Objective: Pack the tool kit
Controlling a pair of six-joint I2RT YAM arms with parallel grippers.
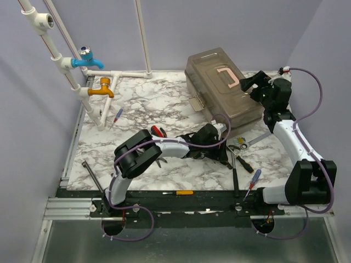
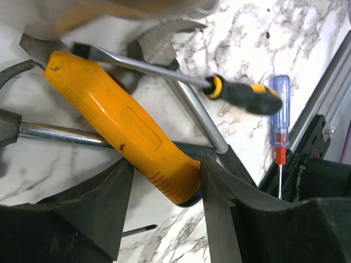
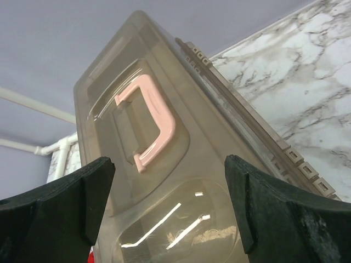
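Left hand (image 2: 167,164) works the tool pile (image 1: 241,150) by the tabletop's (image 1: 164,104) near edge, right of centre, fingers pinching the butt of a yellow handle (image 2: 120,126). The handle's long axis slants away from the hand. Toolbox (image 1: 205,68) sits toward the far right corner, lid shut. Right hand (image 3: 169,163) gapes just over it and is the nearer one. Tool head blurred; top view hides the grasp.

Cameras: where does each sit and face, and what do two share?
Top external: above, behind, looking down on the marble-patterned table; left arm, right arm show.
Left wrist: facing down at a yellow plastic tool handle in the left gripper.
Right wrist: facing the pink handle on the beige-grey plastic toolbox; right gripper open.
Shared: the toolbox, top and right wrist.
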